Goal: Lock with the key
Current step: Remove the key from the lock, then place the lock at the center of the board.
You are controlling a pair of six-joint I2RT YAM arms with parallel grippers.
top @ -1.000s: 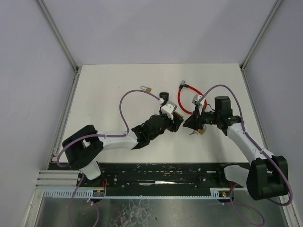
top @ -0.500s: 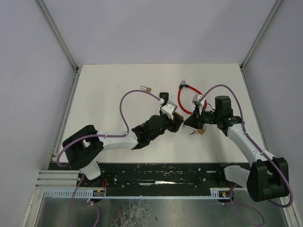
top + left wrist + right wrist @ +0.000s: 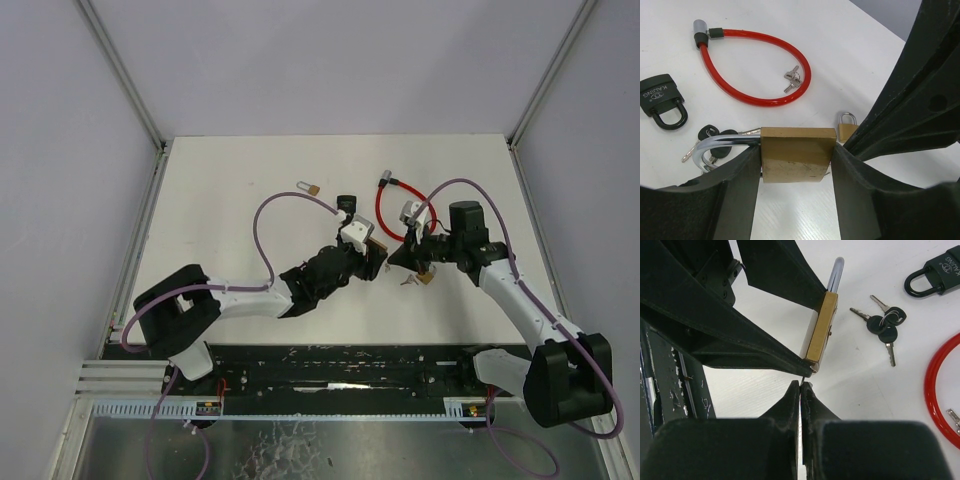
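A brass padlock [image 3: 797, 152] with a steel shackle is clamped between the fingers of my left gripper [image 3: 796, 156], well above the table, body side-on. In the top view the two grippers meet at the table's middle, the left gripper [image 3: 372, 256] facing the right gripper [image 3: 398, 258]. My right gripper [image 3: 801, 384] is shut, its tips just below the padlock's [image 3: 821, 330] bottom corner. A thin key blade [image 3: 803, 376] shows edge-on between the tips, reaching the lock's underside.
A red cable lock [image 3: 771, 102] loops on the table with small keys [image 3: 792, 80] inside it. A black padlock [image 3: 662, 92], black-headed keys [image 3: 707, 134] and a small brass padlock [image 3: 846, 129] lie nearby. Another small padlock [image 3: 308, 187] lies farther back left.
The right gripper's jaws have closed fully, and the right arm has edged slightly left toward the held padlock. The left arm holds still.
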